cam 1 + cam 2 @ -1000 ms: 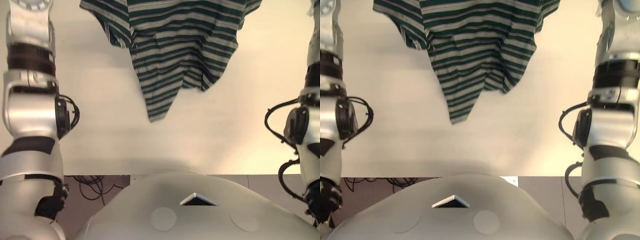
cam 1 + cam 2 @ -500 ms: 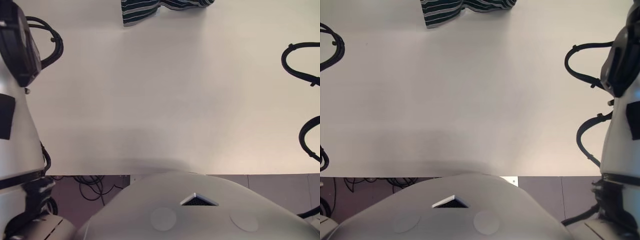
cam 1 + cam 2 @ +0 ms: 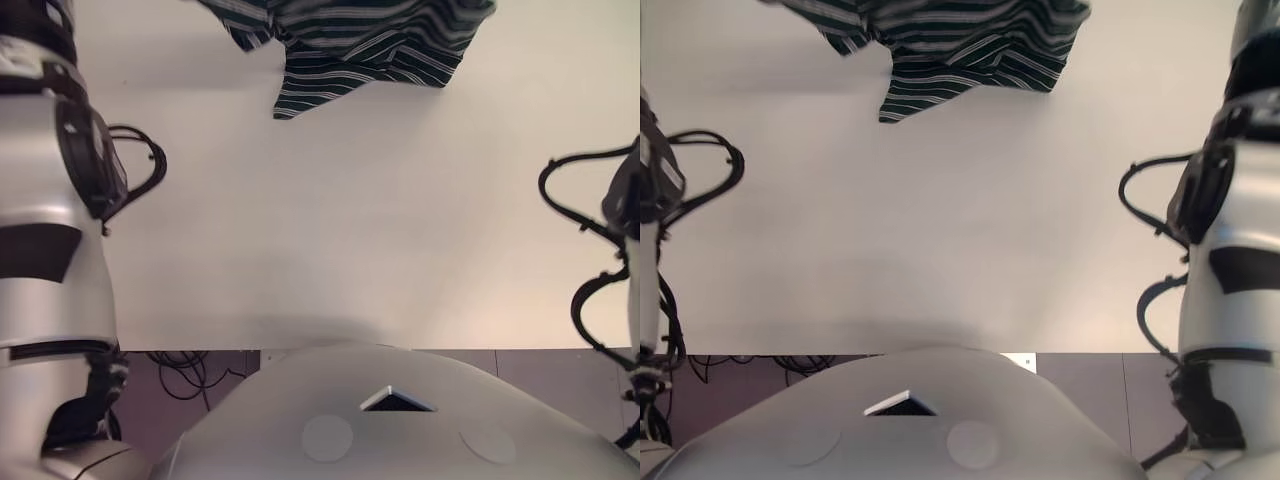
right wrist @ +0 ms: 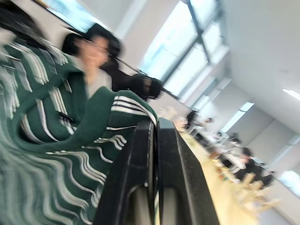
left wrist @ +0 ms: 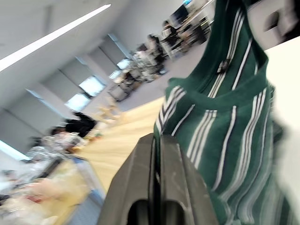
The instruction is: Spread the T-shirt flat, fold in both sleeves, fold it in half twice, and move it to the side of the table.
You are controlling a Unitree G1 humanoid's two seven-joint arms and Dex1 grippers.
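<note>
Left claw (image 5: pixel 158 138) is clamped shut on the T-shirt (image 5: pixel 225 136), its two dark fingers pressed together over a fold of green cloth with white stripes, just beside a plain green band of the garment. Right claw (image 4: pixel 153 124) is closed tight on the T-shirt as well, and a white-striped edge of cloth curls over its fingertips. From each claw the cloth falls away in loose, rippled folds.

Seen from the head, the T-shirt is bunched and creased, not spread flat. It sits well ahead of the robot over the far part of the tabletop (image 3: pixel 350 230), with one pointed corner (image 3: pixel 287 108) reaching back toward the robot on the left claw's side. Whether that corner touches the tabletop cannot be told. The pale tabletop stretches from under the cloth back to its near edge, and dark cables (image 3: pixel 180 370) lie on the floor below that edge, on the left claw's side.
</note>
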